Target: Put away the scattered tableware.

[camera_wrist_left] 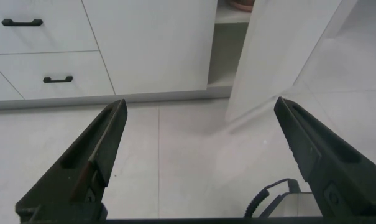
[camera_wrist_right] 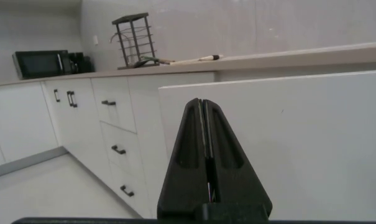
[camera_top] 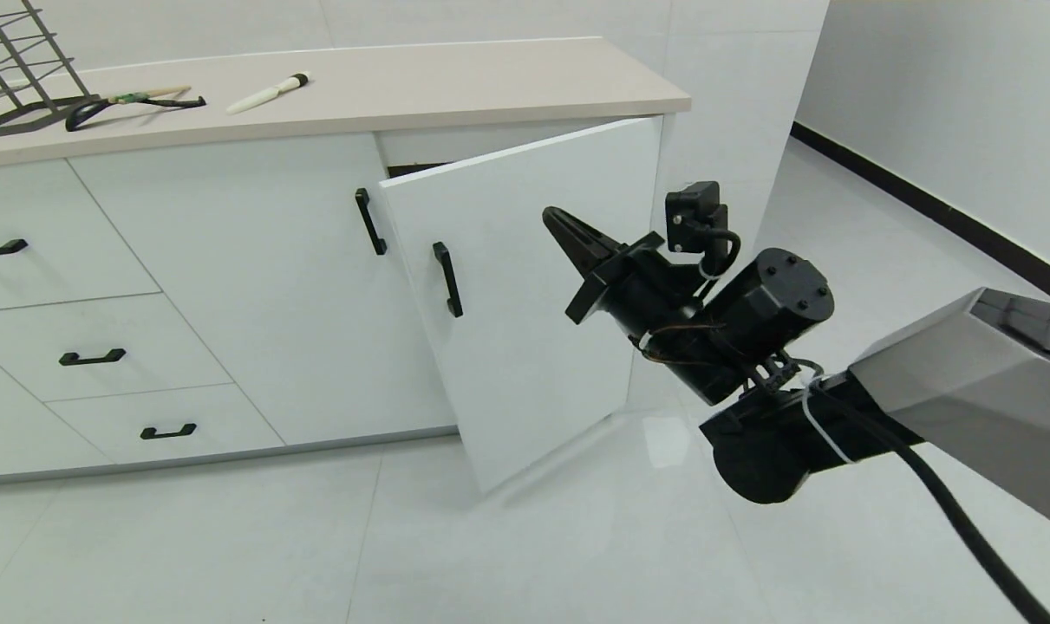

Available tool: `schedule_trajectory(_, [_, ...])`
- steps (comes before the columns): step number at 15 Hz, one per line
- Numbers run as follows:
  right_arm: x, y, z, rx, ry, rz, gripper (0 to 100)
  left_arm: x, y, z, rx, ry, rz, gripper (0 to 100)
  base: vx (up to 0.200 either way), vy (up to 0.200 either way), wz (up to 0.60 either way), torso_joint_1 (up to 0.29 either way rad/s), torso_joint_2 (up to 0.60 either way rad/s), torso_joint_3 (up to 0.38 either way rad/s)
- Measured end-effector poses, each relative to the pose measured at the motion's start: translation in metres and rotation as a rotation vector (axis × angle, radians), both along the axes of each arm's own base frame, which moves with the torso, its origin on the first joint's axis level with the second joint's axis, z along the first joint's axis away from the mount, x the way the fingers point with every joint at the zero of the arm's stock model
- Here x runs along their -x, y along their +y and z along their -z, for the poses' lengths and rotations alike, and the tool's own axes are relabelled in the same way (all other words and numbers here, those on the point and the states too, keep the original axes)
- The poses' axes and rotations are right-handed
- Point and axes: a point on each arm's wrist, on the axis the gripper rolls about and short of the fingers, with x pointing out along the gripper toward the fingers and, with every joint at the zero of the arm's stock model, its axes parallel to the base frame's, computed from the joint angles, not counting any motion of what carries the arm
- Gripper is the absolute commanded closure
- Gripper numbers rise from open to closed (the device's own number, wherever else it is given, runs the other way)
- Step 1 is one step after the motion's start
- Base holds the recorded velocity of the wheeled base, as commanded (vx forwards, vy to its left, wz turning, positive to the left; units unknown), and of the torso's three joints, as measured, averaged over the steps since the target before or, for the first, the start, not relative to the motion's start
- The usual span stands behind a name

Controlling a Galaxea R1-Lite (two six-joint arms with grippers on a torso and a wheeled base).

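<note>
On the beige countertop (camera_top: 455,78) lie a black-handled utensil with a pale wooden part (camera_top: 134,100) and a white utensil with a dark band (camera_top: 269,93). Both utensils (camera_wrist_right: 175,60) show on the counter in the right wrist view. My right gripper (camera_top: 552,217) (camera_wrist_right: 202,102) is shut with nothing in it and hovers in front of the open white cabinet door (camera_top: 525,286), right of its black handle (camera_top: 447,279). My left gripper (camera_wrist_left: 200,106) is open and empty, well above the floor, facing the cabinet's open compartment (camera_wrist_left: 230,46).
A black wire rack (camera_top: 13,69) (camera_wrist_right: 133,38) stands at the counter's left end. Drawers with black handles (camera_top: 92,356) fill the cabinet's left side. A microwave (camera_wrist_right: 41,62) sits on a far counter. White tiled floor (camera_top: 577,537) lies open before the cabinet.
</note>
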Motion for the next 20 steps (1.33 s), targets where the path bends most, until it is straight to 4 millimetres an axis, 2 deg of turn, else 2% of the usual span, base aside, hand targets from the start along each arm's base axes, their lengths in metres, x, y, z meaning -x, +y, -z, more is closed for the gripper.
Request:
schedule_trajectory(3, [0.023,-0.021,0.008,0.056,0.085,-0.001,100,0.000,0.000,0.000,0.000,0.000,0.000,0,0.000,0.000,0.00,0.000,0.00,0.000])
schedule_trajectory(6, [0.046,-0.047,0.006,0.089,0.131,0.017,100,0.000,0.000,0.000,-0.001,0.000,0.000,0,0.000,0.000,0.00,0.000,0.00,0.000])
schedule_trajectory(10, [0.078,-0.080,-0.007,0.095,0.138,0.037,100,0.000,0.000,0.000,-0.008,0.000,0.001,0,0.000,0.000,0.00,0.000,0.00,0.000])
schedule_trajectory(12, [0.102,-0.115,-0.023,0.072,0.113,0.088,100,0.000,0.000,0.000,-0.006,0.000,0.001,0,0.000,0.000,0.00,0.000,0.00,0.000])
schedule_trajectory(14, [0.136,-0.172,-0.028,0.067,0.097,0.202,100,0.000,0.000,0.000,-0.007,0.001,0.001,0,0.000,0.000,0.00,0.000,0.00,0.000])
schedule_trajectory(16, [0.184,-0.214,-0.020,0.079,0.078,0.278,100,0.000,0.000,0.000,-0.006,0.000,0.000,0,0.000,0.000,0.00,0.000,0.00,0.000])
schedule_trajectory(18, [0.231,-0.237,-0.014,0.091,0.067,0.317,100,0.000,0.000,0.000,0.000,0.000,0.000,0,0.000,0.000,0.00,0.000,0.00,0.000])
schedule_trajectory(20, [0.280,-0.252,0.002,0.117,0.090,0.336,100,0.000,0.000,0.000,0.006,0.000,-0.004,0,0.000,0.000,0.00,0.000,0.00,0.000])
